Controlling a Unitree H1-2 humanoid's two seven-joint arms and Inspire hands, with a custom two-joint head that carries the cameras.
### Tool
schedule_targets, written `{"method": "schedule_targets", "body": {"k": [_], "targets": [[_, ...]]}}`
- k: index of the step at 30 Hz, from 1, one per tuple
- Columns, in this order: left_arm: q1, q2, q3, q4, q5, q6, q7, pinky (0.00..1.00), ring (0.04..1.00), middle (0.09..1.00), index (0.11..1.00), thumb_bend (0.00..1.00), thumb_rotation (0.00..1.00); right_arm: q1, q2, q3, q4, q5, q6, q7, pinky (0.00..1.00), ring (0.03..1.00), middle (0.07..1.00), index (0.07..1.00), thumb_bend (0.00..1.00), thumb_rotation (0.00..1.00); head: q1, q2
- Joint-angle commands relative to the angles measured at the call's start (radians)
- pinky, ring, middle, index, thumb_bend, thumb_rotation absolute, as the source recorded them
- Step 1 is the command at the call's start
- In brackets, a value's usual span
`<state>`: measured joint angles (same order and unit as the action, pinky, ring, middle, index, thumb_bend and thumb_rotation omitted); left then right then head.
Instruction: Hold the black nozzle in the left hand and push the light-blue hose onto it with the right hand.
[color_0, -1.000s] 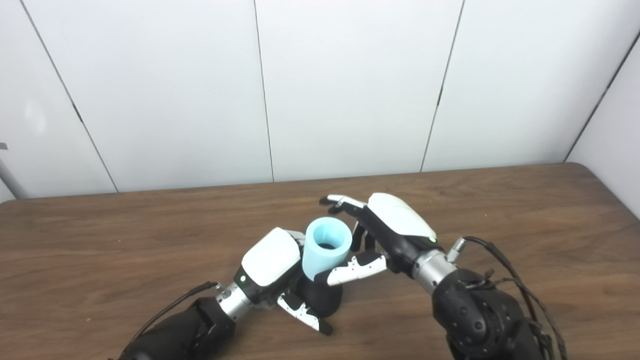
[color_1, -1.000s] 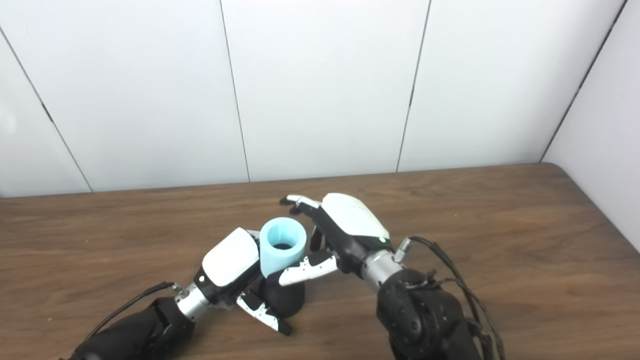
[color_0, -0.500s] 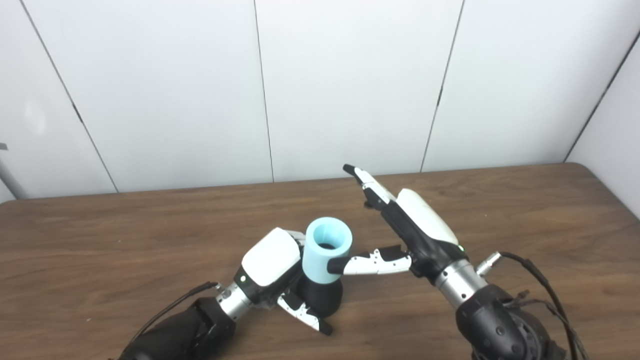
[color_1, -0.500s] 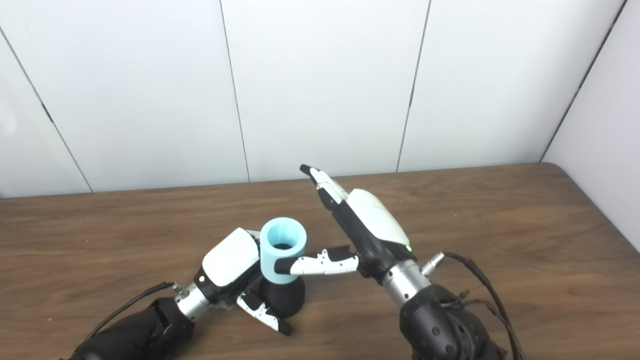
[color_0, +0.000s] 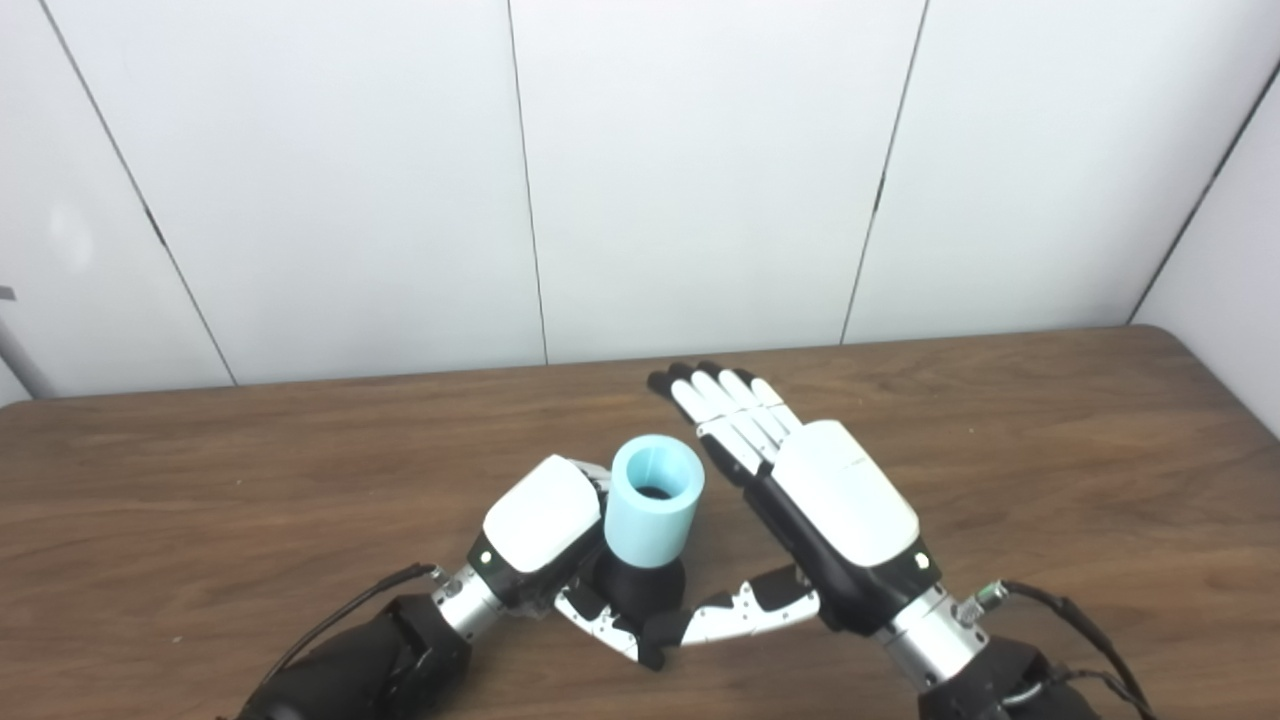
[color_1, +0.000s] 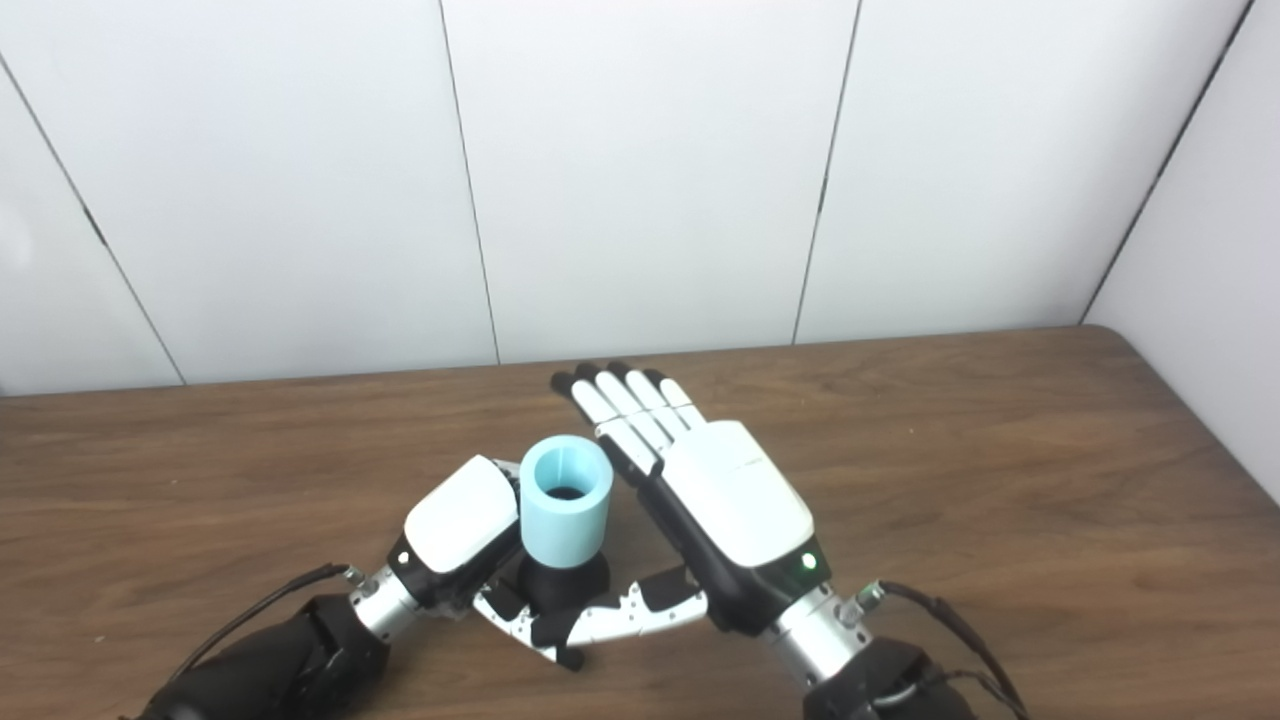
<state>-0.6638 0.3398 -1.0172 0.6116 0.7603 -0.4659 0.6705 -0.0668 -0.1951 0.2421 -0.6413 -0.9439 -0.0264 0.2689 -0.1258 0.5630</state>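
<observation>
table: wood-grain, matt | hose: smooth matt plastic | nozzle: matt black

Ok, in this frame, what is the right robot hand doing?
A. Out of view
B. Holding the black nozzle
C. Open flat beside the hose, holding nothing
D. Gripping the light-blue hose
C: the right robot hand lies open, fingers straight, beside the light-blue hose, while the left robot hand holds the black nozzle.

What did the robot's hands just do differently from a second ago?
The right hand let go of the light-blue hose, flattened open and dropped beside it, thumb near the black nozzle. The left hand kept gripping the nozzle; hose and nozzle stayed put.
</observation>
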Motion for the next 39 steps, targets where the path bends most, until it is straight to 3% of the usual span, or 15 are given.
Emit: {"method": "schedule_targets", "body": {"k": [1,7,11,24,27,31,39], "targets": [[0.226,-0.088,-0.078,0.064,-0.001,-0.004,-0.003,0.35,0.441,0.493,0.477,0.52,0.0,-0.013,-0.01,0.012,-0.063,-0.048,-0.103,-0.065,0.99,0.952,0.954,0.927,0.89,0.8,0.001,0.001],[0.226,-0.092,-0.083,0.079,-0.017,-0.004,-0.01,0.35,0.425,0.474,0.507,0.52,0.0,0.025,-0.021,0.036,-0.049,-0.132,-0.142,-0.021,1.0,0.928,0.942,0.936,0.87,0.89,0.003,0.0],[0.224,-0.094,-0.093,0.086,-0.017,-0.004,0.02,0.37,0.443,0.483,0.493,0.52,0.0,0.036,-0.019,0.038,-0.028,-0.153,-0.162,-0.028,1.0,0.951,0.963,0.955,0.91,0.87,0.003,0.0],[0.225,-0.095,-0.077,0.091,-0.005,-0.004,-0.016,0.34,0.419,0.476,0.508,0.51,0.0,0.031,0.001,0.04,0.032,-0.208,-0.175,-0.054,1.0,1.0,1.0,1.0,0.91,0.91,0.001,-0.007],[0.225,-0.096,-0.074,0.093,-0.018,-0.004,-0.035,0.36,0.438,0.482,0.497,0.52,0.0,0.025,0.003,0.035,0.043,-0.182,-0.193,-0.1,1.0,1.0,1.0,1.0,0.9,0.9,-0.002,-0.009],[0.221,-0.097,-0.083,0.1,-0.013,-0.004,-0.012,0.37,0.447,0.485,0.492,0.52,0.0,0.018,0.006,0.024,0.076,-0.164,-0.234,-0.214,1.0,1.0,1.0,0.999,0.87,0.96,-0.001,-0.01],[0.223,-0.1,-0.087,0.103,-0.028,-0.004,0.007,0.38,0.447,0.485,0.49,0.52,0.0,0.009,0.013,0.015,0.104,-0.133,-0.28,-0.33,1.0,1.0,1.0,1.0,0.86,1.0,-0.002,-0.01]]}}
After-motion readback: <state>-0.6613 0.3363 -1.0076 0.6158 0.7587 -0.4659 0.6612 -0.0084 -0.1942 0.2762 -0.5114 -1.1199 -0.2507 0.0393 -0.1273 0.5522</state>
